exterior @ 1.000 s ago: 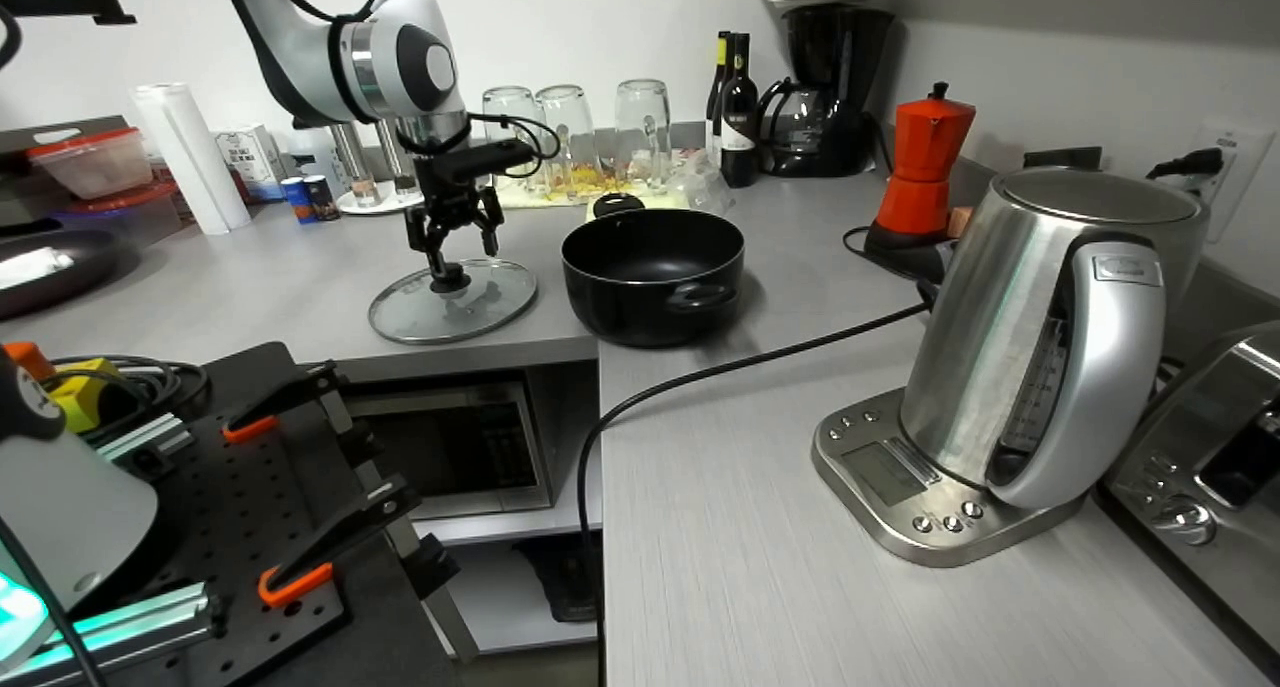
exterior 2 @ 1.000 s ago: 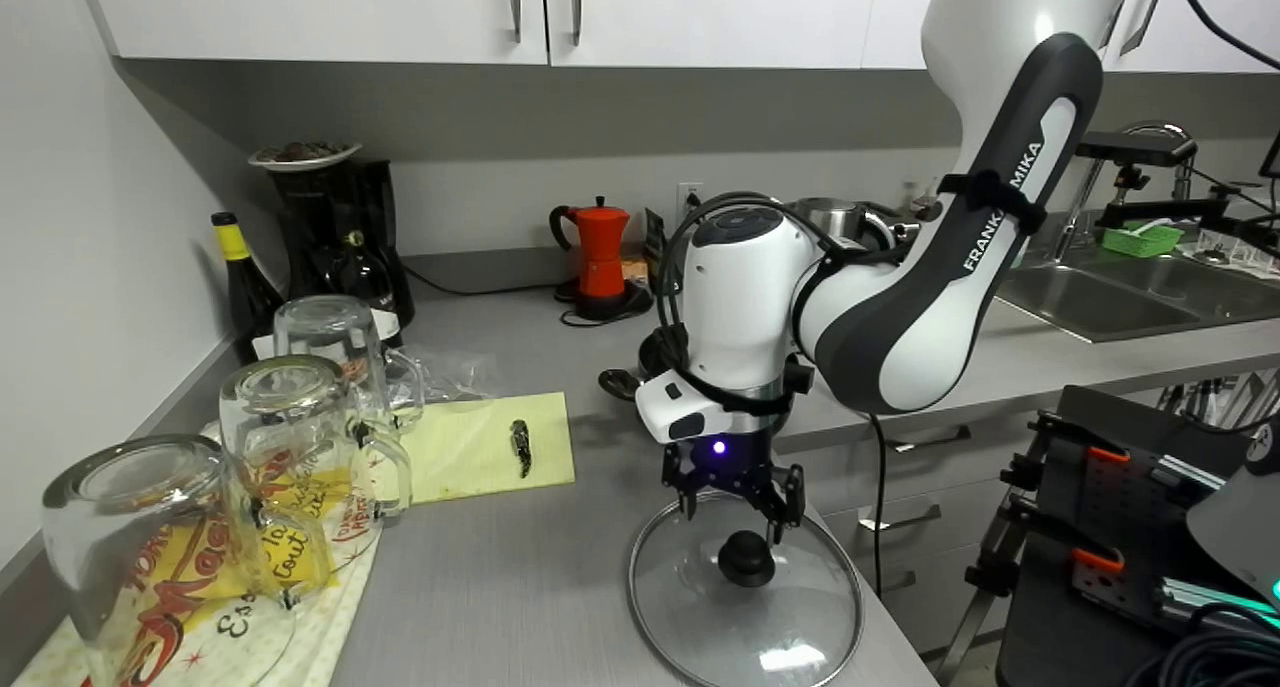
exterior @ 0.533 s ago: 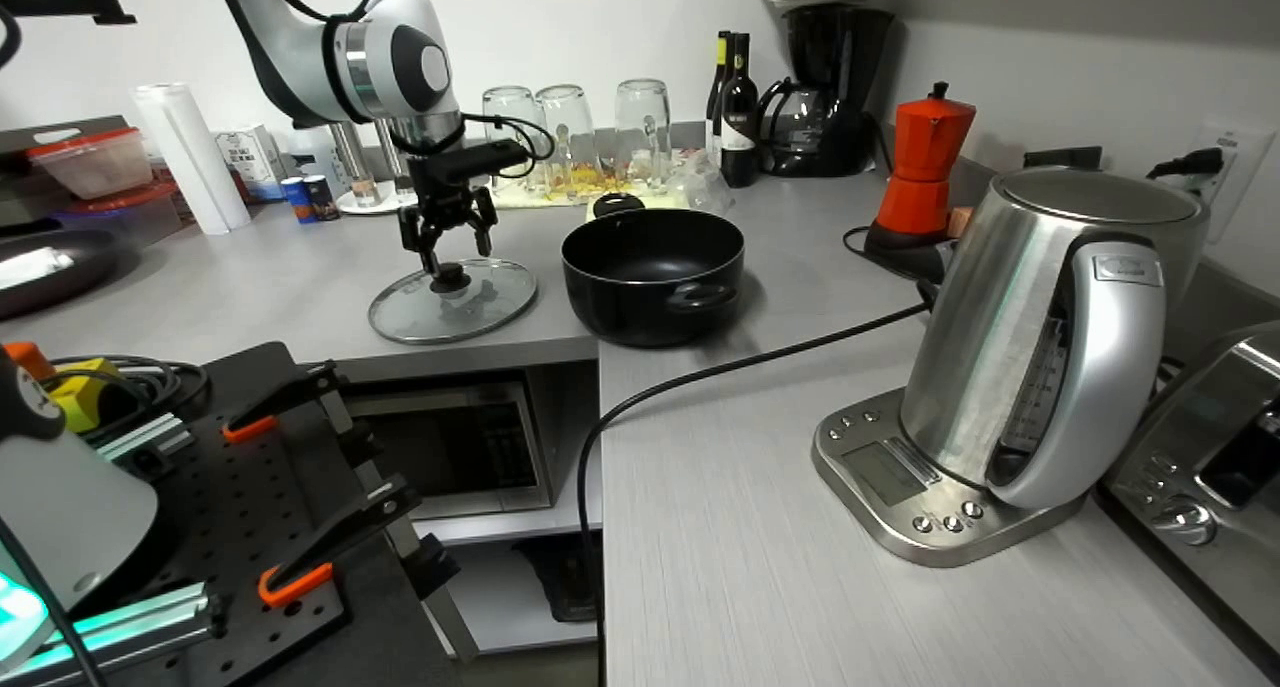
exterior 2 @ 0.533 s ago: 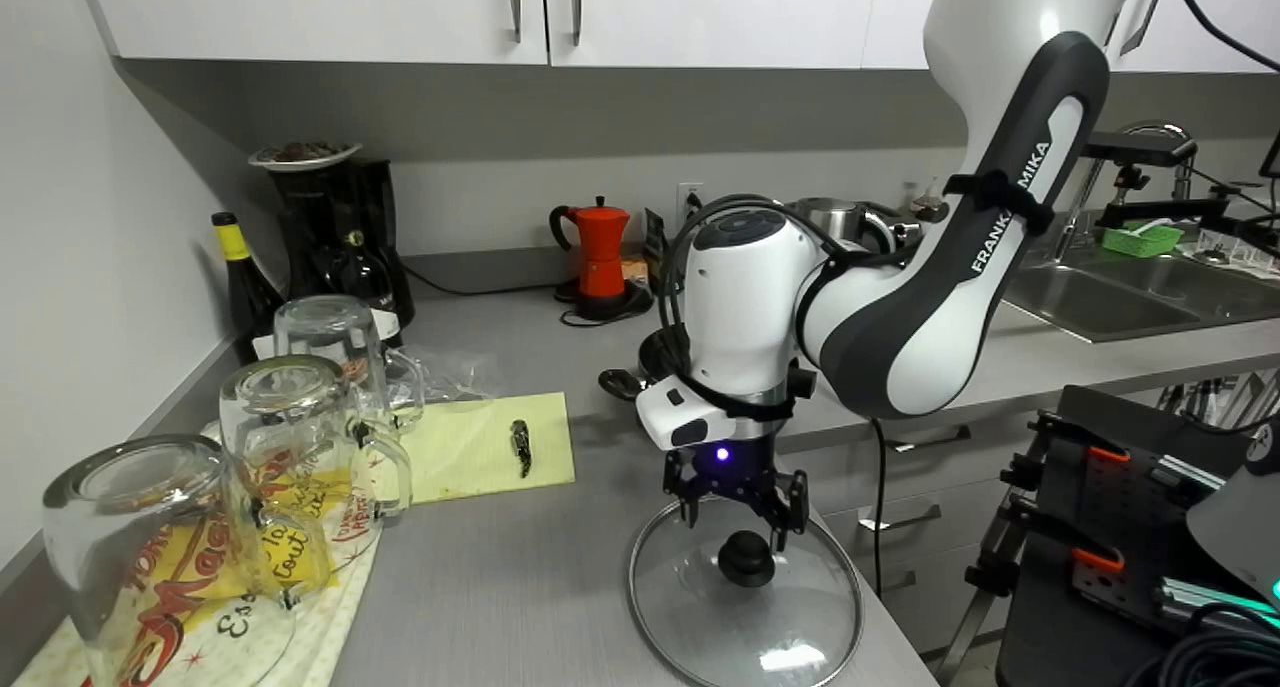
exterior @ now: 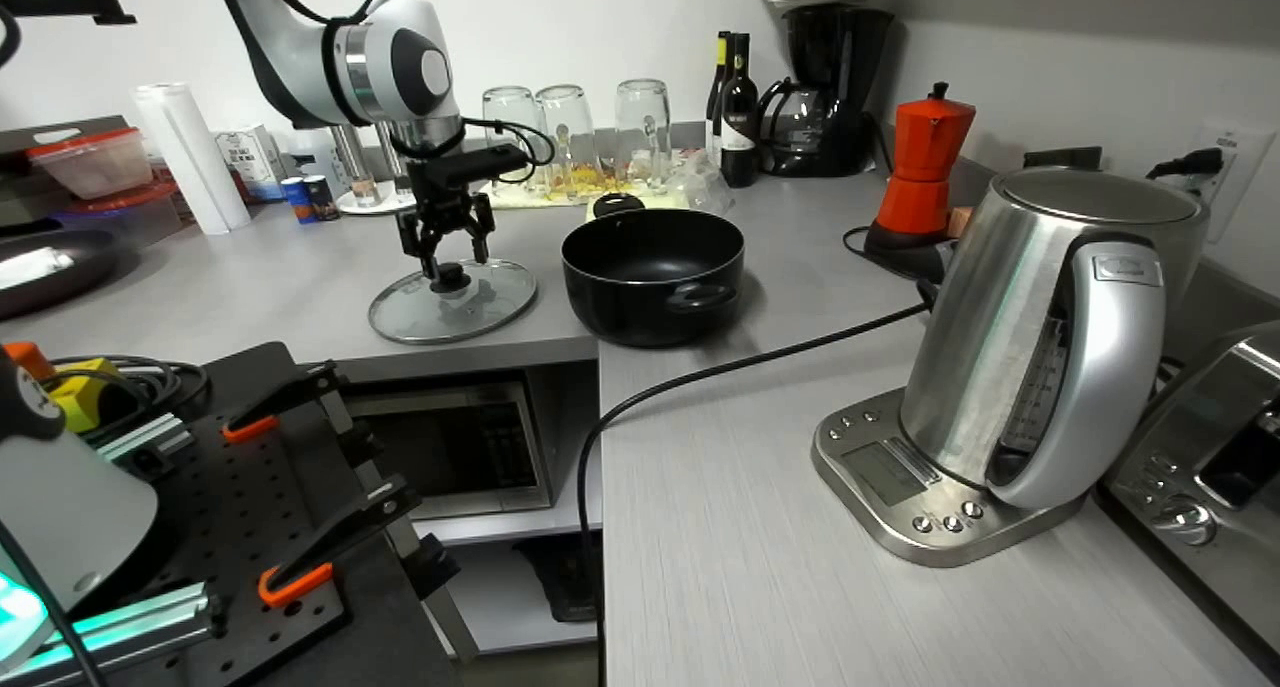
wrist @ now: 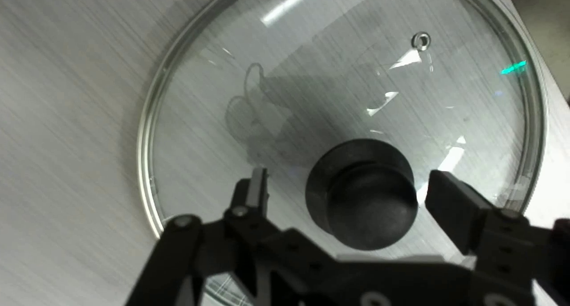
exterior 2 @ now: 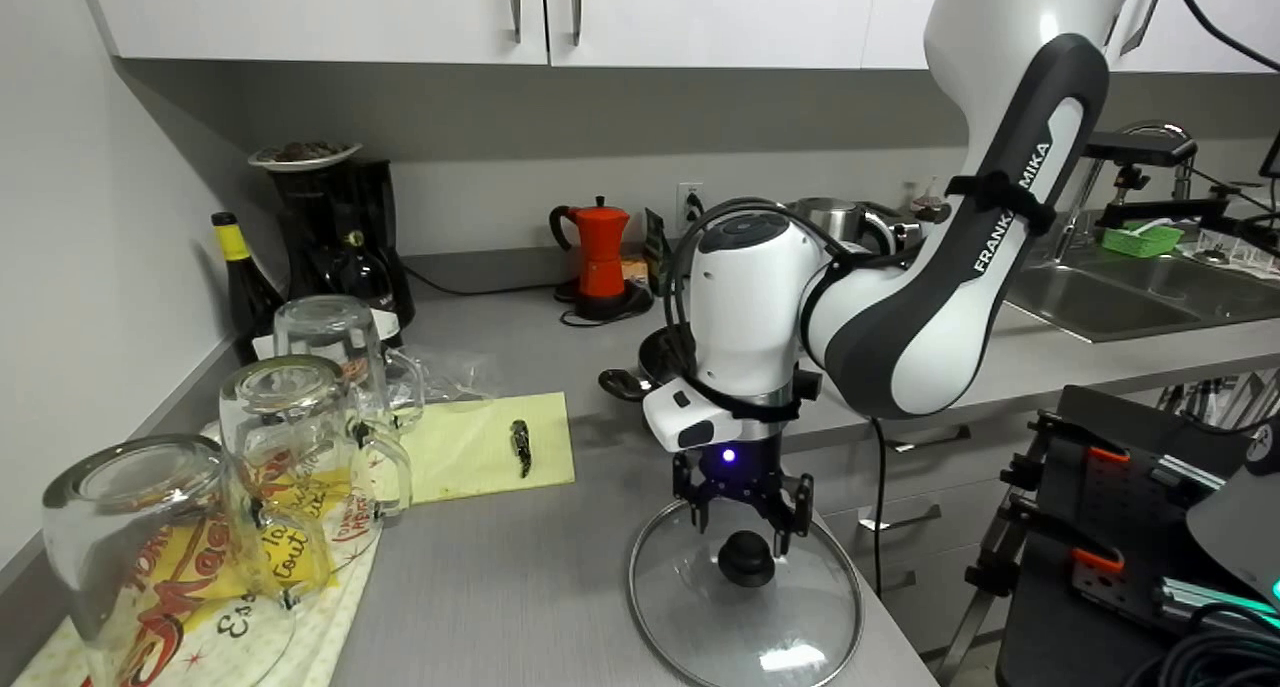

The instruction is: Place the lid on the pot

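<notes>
The clear glass lid (exterior: pixel 475 312) lies flat on the counter with its black knob up, left of the pot in an exterior view. It also shows in an exterior view (exterior 2: pixel 720 622) and in the wrist view (wrist: pixel 307 105). The low black pot (exterior: pixel 650 305) stands beside it, uncovered, and is mostly hidden behind the arm in an exterior view (exterior 2: pixel 658 357). My gripper (exterior: pixel 456 263) is open and points down over the lid. In the wrist view my gripper (wrist: pixel 349 179) has its fingers apart on either side of the knob (wrist: pixel 372 208), nearer on the right, with gaps on both sides.
A steel kettle (exterior: pixel 1040 347) and a red moka pot (exterior: pixel 920 157) stand right of the pot. A black cord (exterior: pixel 760 355) crosses the counter in front of the pot. Glass mugs (exterior 2: pixel 300 447) stand behind. The counter's front edge (exterior: pixel 480 355) runs close to the lid.
My gripper has shifted slightly sideways and a little lower over the lid. It stays open. The lid and the pot have not moved.
</notes>
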### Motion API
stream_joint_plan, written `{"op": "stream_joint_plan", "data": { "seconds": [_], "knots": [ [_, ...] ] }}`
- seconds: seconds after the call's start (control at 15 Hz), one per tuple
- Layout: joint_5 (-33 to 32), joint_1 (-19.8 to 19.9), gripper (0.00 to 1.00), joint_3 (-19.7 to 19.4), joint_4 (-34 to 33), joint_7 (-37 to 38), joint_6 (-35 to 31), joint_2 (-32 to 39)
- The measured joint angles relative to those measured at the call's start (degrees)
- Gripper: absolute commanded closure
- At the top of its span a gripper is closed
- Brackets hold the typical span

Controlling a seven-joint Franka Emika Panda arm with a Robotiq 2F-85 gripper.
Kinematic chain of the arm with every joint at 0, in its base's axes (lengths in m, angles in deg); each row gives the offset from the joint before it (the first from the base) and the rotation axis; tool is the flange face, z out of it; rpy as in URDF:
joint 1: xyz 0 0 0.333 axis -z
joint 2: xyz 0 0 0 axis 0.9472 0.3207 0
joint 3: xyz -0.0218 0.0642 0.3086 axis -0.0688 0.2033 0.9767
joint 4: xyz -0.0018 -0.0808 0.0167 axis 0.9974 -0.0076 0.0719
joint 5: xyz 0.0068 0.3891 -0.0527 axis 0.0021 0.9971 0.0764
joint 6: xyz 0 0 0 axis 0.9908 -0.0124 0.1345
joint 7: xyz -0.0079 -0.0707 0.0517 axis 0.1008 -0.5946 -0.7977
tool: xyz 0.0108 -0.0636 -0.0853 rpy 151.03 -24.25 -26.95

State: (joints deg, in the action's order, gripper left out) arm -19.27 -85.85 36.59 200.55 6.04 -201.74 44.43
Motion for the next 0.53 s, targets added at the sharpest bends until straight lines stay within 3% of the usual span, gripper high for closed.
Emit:
{"op": "stream_joint_plan", "data": {
  "seconds": [0.27, 0.53],
  "knots": [
    [0.0, 0.18, 0.72, 0.42, 0.36, -0.05, 0.01, 0.0],
    [0.0, 0.19, 0.75, 0.54, 0.44, -0.06, 0.0, -0.16]
  ]
}}
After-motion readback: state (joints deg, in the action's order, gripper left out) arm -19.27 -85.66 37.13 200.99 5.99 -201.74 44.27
